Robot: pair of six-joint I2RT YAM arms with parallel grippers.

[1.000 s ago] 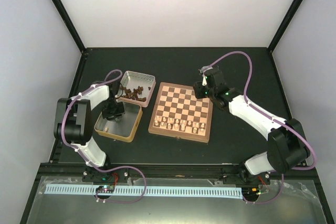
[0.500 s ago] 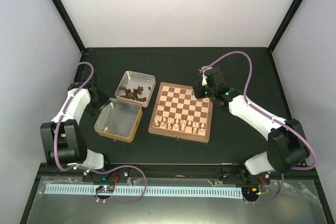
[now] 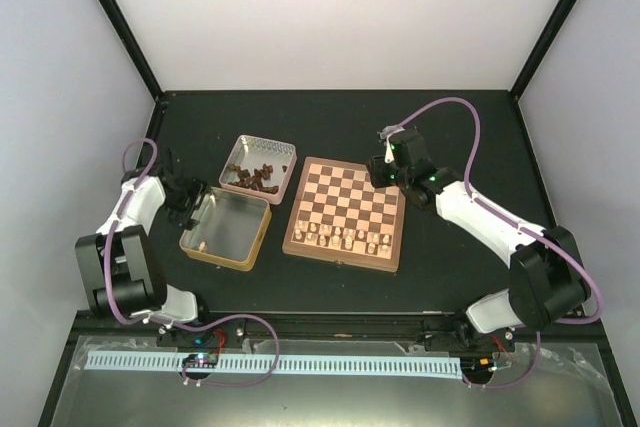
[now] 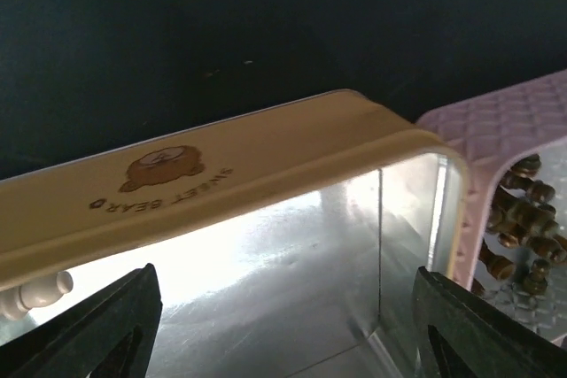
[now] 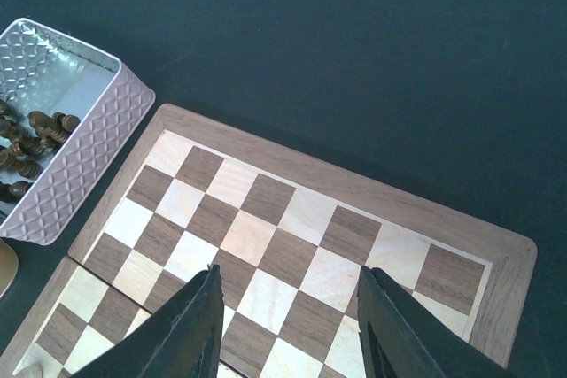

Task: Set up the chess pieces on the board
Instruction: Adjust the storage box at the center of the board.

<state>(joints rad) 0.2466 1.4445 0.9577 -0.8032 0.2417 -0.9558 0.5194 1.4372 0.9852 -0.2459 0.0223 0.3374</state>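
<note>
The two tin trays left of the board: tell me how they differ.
The pink-sided tray has quilted walls; the gold-sided tray has smooth walls with a bear print. The pink one holds a heap of dark pieces; the gold one holds one visible pale piece. Both are open, shiny inside.

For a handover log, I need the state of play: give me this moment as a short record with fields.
board: pale pieces on near rows, far rows bare
dark pieces: heaped in pink tin
gold tin: one pale piece inside
left fingers: open, at gold tin's edge
right fingers: open, above board's far rows, holding nothing
</note>
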